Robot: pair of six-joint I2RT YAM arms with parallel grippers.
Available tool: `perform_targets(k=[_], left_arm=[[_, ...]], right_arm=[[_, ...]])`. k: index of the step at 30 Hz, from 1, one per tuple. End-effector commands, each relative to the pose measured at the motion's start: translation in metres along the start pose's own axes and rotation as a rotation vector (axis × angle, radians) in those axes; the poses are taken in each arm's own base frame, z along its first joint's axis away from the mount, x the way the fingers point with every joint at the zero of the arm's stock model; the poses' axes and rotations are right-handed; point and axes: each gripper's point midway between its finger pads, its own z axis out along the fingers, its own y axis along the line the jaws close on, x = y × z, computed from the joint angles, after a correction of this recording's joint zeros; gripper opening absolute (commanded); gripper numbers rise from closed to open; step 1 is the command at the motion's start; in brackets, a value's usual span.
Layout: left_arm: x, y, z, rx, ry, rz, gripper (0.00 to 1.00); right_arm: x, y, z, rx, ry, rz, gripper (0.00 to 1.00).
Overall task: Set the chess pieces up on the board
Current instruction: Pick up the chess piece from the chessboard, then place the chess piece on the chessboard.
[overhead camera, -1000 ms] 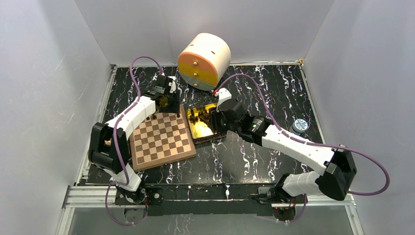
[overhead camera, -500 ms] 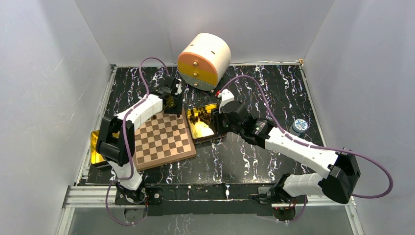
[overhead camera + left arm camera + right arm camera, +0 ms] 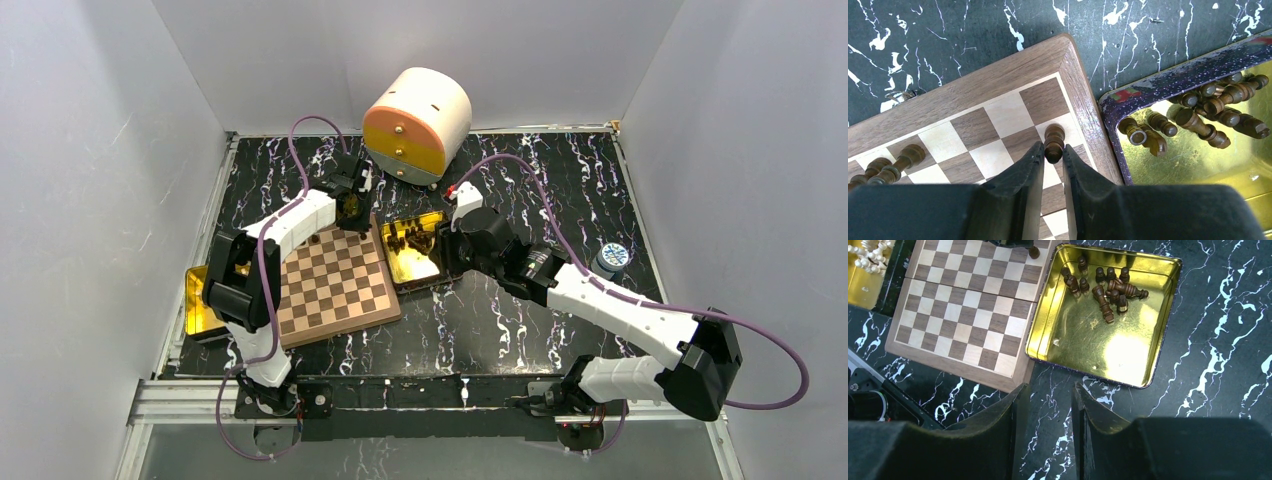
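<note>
the left jaws are closed on a dark chess piece [image 3: 1054,142], holding it over the edge column at the far right corner of the chessboard [image 3: 998,80], just beside the gold tin [image 3: 1168,82]. the right jaws stand slightly apart and empty above the counter [image 3: 1198,390] near that tin, where the other dark pieces [image 3: 1108,290] lie heaped. the risk, as i judge it: let go tilted or straddling two squares, the piece could topple and roll off the border, or a finger could snag it on withdrawal. the tin's rim shows coloured print, but no writing is legible.
</note>
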Motion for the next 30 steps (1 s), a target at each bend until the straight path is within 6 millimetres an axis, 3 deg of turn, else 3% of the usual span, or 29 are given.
perform_targets(k=[1,12,30], left_arm=[[-0.015,0.003,-0.011,-0.024,-0.053,-0.002,0.18],[-0.022,0.026,-0.013,-0.154,-0.050,0.008,0.17],[-0.016,0.055,-0.011,-0.172,-0.027,-0.050,0.18]], right_arm=[[-0.015,-0.002,-0.005,0.010,-0.062,-0.011,0.44],[-0.008,-0.003,-0.004,0.011,-0.037,-0.016,0.44],[-0.010,-0.004,-0.005,0.016,-0.040,-0.014,0.44]])
